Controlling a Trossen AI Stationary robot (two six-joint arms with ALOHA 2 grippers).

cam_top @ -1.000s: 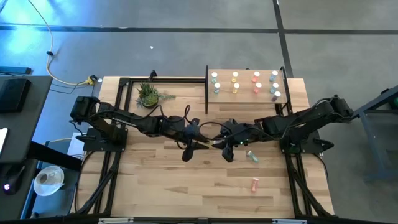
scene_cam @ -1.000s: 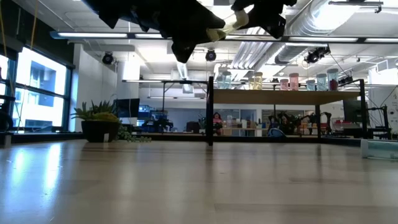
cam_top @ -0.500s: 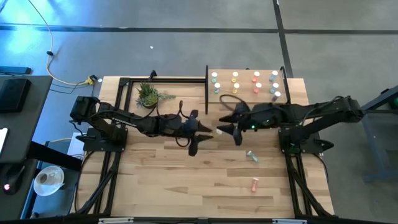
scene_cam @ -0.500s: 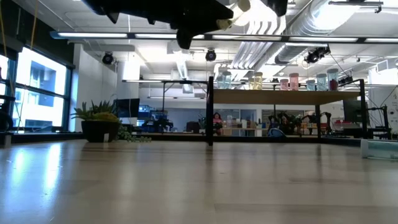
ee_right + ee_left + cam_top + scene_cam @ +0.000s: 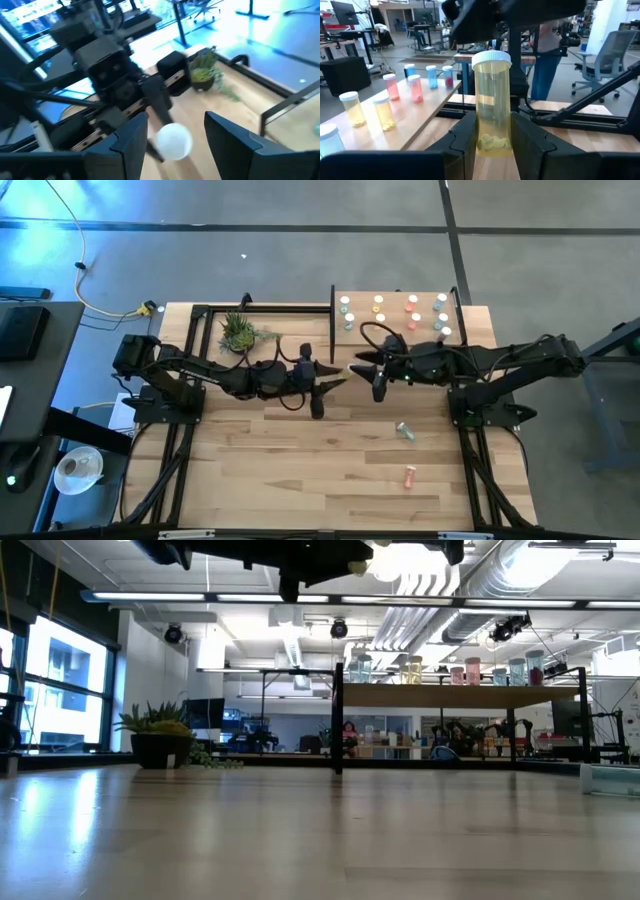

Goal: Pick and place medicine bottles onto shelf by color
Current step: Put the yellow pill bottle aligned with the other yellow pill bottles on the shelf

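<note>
A pale yellow medicine bottle (image 5: pixel 492 95) with a white cap stands upright in my left gripper (image 5: pixel 492 137), which is shut on it and points level toward the table's right, above mid-table (image 5: pixel 338 380). My right gripper (image 5: pixel 363 366) faces it from the right, open. In the right wrist view the bottle's cap (image 5: pixel 173 141) shows between my right gripper's (image 5: pixel 175 125) fingers with a gap on each side. The shelf (image 5: pixel 455 338) at the far right carries several bottles standing in rows by color. My left gripper pinches the bottle's lower part (image 5: pixel 492 145), where the pills lie, between its two fingers. The fingers come level from the table's left. The bottle stands upright, cap up, lifted clear of the table.
A teal bottle (image 5: pixel 405 431) and an orange-red bottle (image 5: pixel 410 477) lie on the tabletop near the right front. A potted plant (image 5: pixel 238 332) stands at the far left. The shelf's black frame (image 5: pixel 332 325) rises just beyond the grippers.
Both grippers have risen and gone toward the table's far edge, the right one farther. My left gripper has tipped up from slanting down to level, carrying the yellow bottle higher. In the low view both have climbed to the picture's top edge.
</note>
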